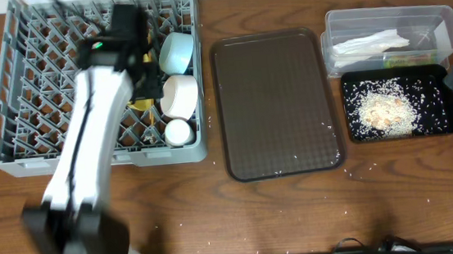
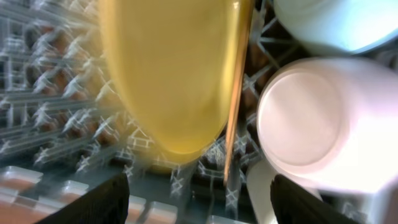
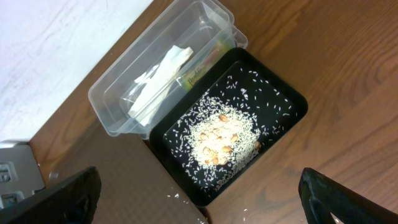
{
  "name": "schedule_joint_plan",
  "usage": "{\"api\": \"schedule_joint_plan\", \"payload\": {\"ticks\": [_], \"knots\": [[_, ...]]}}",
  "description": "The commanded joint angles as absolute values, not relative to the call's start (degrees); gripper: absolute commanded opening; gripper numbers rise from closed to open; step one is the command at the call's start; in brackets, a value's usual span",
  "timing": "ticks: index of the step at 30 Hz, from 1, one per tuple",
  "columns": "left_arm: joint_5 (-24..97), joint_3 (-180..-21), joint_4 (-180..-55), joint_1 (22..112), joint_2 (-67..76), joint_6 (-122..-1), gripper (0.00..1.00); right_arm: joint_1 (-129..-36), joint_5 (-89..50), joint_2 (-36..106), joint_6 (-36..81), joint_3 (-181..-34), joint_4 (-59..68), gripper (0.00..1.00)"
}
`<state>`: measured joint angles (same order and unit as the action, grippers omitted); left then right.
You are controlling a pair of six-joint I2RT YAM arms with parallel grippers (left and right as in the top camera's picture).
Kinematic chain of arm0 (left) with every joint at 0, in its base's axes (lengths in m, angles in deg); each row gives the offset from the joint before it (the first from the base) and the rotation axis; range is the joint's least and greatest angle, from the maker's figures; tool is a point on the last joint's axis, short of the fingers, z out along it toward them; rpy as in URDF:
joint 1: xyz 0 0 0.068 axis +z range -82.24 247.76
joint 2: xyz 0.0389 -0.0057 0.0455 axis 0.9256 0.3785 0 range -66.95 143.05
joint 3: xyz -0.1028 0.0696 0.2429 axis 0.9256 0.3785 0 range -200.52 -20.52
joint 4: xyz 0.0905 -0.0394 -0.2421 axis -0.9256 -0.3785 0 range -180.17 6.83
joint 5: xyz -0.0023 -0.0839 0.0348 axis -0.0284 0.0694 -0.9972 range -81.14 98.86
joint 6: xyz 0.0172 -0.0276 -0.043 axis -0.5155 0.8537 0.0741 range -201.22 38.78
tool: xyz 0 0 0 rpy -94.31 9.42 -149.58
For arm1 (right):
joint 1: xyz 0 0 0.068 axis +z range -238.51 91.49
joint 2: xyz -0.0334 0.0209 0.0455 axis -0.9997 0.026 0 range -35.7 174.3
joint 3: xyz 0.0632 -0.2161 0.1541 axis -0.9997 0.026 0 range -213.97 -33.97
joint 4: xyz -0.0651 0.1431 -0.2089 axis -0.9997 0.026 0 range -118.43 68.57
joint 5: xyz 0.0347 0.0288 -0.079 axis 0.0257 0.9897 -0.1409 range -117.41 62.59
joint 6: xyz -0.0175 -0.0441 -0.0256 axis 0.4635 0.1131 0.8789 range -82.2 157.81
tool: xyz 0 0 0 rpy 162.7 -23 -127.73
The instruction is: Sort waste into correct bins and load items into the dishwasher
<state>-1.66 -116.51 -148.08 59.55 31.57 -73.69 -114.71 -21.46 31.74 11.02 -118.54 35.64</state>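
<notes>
2 grippers gape, both empty. The left gripper [image 2: 208, 199] hangs over the grey dish rack [image 1: 12, 121], just short of the yellow plate [image 2: 174, 74]. Chopsticks [image 2: 233, 112], white bowl [image 2: 311, 118] and light-blue bowl [image 2: 336, 22] sit beside the plate. The right gripper [image 3: 202, 196] hovers above the black tray [image 3: 292, 106] of rice [image 3: 221, 140]. Beyond it, the clear tub [image 3: 106, 99] holds napkin [image 3: 158, 78] and wrapper [image 3: 199, 68].

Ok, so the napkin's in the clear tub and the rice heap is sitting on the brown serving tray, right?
Not quite. The rice heap lies in the black tray, not on the brown serving tray, which holds only a few stray grains. The napkin is in the clear tub, as you said. The right wrist view shows this plainly.
</notes>
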Motion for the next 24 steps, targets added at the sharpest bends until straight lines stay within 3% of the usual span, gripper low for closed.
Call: {"api": "schedule_joint_plan", "payload": {"ticks": [1,9,16,20,24], "knots": [[1.9,-117.4,-151.8,60.0,22.0,-69.4,0.79,-115.3,-21.4,31.7,10.4,-118.7,35.7,0.99],[3.3,-111.3,-157.7,59.9,6.0,-64.9,0.8,-115.3,-21.4,31.7,10.4,-118.7,35.7,0.99],[3.3,-90.2,-149.4,59.9,-14.8,-55.0,0.81,-115.3,-21.4,31.7,10.4,-118.7,35.7,0.99],[3.7,-82.2,-148.2,59.9,-25.5,-48.9,0.9,-115.3,-21.4,31.7,10.4,-118.7,35.7,0.99],[1.9,-80.7,-152.5,59.9,-31.2,-48.6,0.91,-115.3,-21.4,31.7,10.4,-118.7,35.7,0.99]]}}
